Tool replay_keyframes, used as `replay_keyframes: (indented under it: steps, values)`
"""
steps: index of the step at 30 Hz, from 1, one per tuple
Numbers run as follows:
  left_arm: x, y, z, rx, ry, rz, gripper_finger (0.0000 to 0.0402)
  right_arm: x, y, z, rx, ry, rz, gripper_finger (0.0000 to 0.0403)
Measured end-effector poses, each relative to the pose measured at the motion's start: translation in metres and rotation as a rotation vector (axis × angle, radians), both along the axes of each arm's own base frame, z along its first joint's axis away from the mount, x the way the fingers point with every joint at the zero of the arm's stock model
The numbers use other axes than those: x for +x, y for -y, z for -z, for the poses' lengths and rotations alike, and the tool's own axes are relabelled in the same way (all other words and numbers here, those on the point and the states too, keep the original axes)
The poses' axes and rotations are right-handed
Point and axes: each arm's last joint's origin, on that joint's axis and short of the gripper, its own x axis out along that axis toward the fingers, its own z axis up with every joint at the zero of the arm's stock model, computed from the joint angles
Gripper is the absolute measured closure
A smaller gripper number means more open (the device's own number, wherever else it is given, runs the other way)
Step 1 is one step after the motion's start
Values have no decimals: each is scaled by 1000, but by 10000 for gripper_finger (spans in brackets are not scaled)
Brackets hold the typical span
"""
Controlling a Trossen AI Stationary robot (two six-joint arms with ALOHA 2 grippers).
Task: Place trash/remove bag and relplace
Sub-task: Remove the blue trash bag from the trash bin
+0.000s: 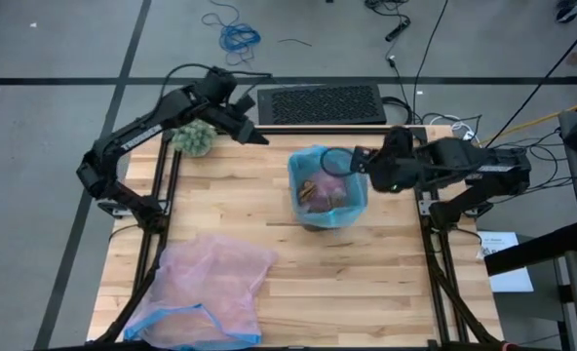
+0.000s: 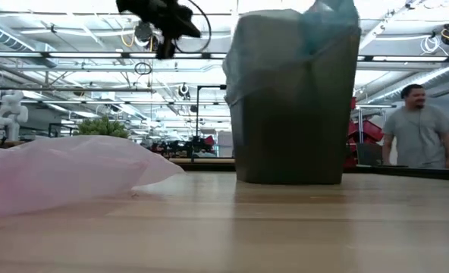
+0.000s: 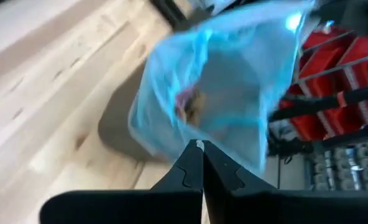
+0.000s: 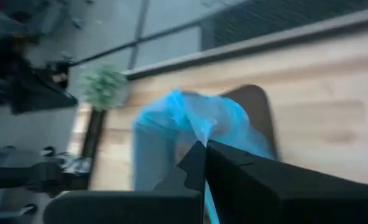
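Note:
The light-blue bag [image 1: 326,183] lines the brown bin [image 2: 293,114], which stands on the table's middle right. Brown and pink trash [image 1: 320,192] lies inside it and also shows in the left wrist view [image 3: 187,104]. My right gripper [image 1: 359,164] is at the bag's right side, shut on its film. My left gripper [image 1: 259,138] hangs shut in the air to the far left of the bin, apart from the bag, with nothing between its fingers [image 3: 200,149]. My right gripper pinches the bag's upper edge [image 4: 196,134] between its two shut fingers, on the bin's right side. The fingers come slanting down from the table's right. The film is drawn up into a peak [image 2: 331,14] above the bin, while the rest of the bag stays in and over it.
A fuzzy green ball [image 1: 193,138] sits at the far left under my left arm. A pink bag with a blue rim [image 1: 206,283] lies spread over the near left. A black mesh-panelled case lies beyond the far edge. A person [image 2: 418,129] stands behind the table.

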Motion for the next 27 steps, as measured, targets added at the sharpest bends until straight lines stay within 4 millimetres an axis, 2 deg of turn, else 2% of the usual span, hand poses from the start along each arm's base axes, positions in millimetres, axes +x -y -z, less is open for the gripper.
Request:
replay_keyframes:
  steps: [4, 8, 13, 17, 23, 27]
  values:
    - [-20, 22, -19, 40, -102, -12, 401, 8, 8, -14, -85, 41, -93, 403]
    - [-33, 32, -23, 88, -179, -73, 401, 21, 14, -26, -178, 93, -208, 403]
    - [-32, 30, -27, 84, -159, -117, 401, 33, 20, -42, -317, 158, -408, 403]
    - [-30, 35, -28, 48, -121, -44, 398, 38, 24, -51, -395, 204, -479, 403]
    - [-30, 49, -22, -75, -178, 34, 344, 37, 29, -53, -422, 190, -488, 403]
    - [-21, 56, -7, -81, -201, 64, 295, 37, 29, -53, -441, 175, -501, 403]
